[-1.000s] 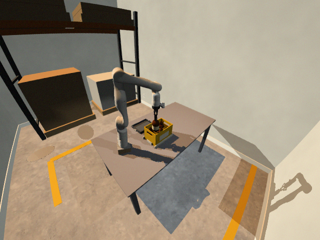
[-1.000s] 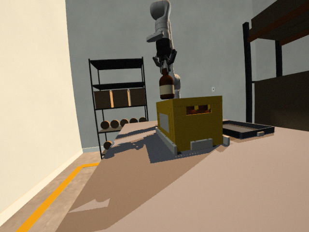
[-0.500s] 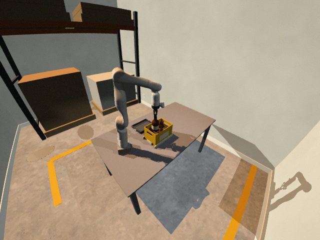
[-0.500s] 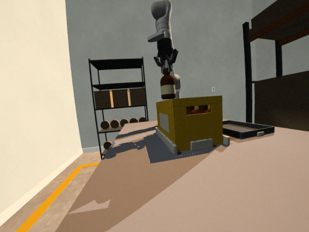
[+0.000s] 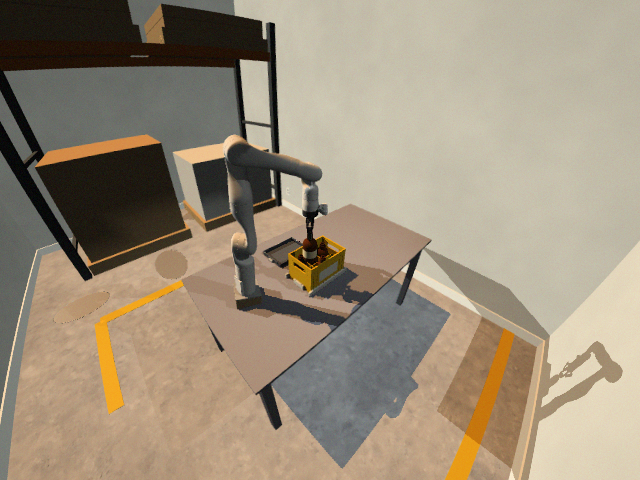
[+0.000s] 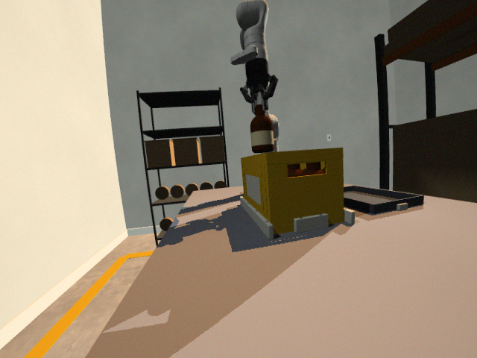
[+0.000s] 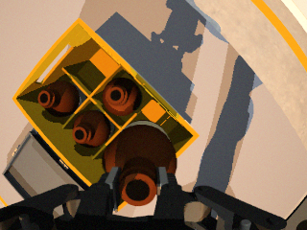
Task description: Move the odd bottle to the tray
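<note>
My gripper [image 6: 258, 101] is shut on the neck of a brown bottle [image 6: 262, 133] with a white label. The bottle hangs upright, its base just above the rim of the yellow crate [image 6: 294, 186]. In the wrist view the held bottle [image 7: 138, 169] sits between my fingers over the crate's near corner, and three other bottles [image 7: 90, 111] stand in their cells in the crate [image 7: 96, 105]. A fourth is hidden. The dark tray [image 6: 379, 199] lies flat on the table beside the crate; it also shows in the top view [image 5: 281, 250], next to the crate [image 5: 314, 265].
Grey blocks [image 6: 310, 222] sit against the crate's base on the table. The arm's base [image 5: 247, 289] stands on the table's near-left side. A black shelf rack [image 6: 185, 154] with boxes stands beyond the table's far end.
</note>
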You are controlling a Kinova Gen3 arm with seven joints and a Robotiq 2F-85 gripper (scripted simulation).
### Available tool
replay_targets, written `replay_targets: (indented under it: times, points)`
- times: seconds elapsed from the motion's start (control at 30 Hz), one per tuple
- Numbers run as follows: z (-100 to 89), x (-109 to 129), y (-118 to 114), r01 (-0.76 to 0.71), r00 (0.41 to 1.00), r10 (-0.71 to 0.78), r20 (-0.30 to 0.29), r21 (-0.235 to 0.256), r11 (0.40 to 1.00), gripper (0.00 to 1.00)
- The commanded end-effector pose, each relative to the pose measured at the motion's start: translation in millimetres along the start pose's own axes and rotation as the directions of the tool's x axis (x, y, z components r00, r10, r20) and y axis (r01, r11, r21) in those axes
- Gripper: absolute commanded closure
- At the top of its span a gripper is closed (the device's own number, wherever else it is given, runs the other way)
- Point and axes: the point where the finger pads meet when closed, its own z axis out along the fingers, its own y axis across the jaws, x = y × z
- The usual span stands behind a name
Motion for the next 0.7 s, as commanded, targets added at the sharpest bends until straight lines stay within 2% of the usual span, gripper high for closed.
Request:
replay_targets:
  times: [0.0,0.67]
  points:
    - [-0.3,-1.0,-2.3,0.003,1.0,-0.003,-0.001,0.001,1.0,1.0]
    - [-0.3,-11.0,-19.4,0.003,1.0,-0.003,-0.001,0.001,1.0,1.0]
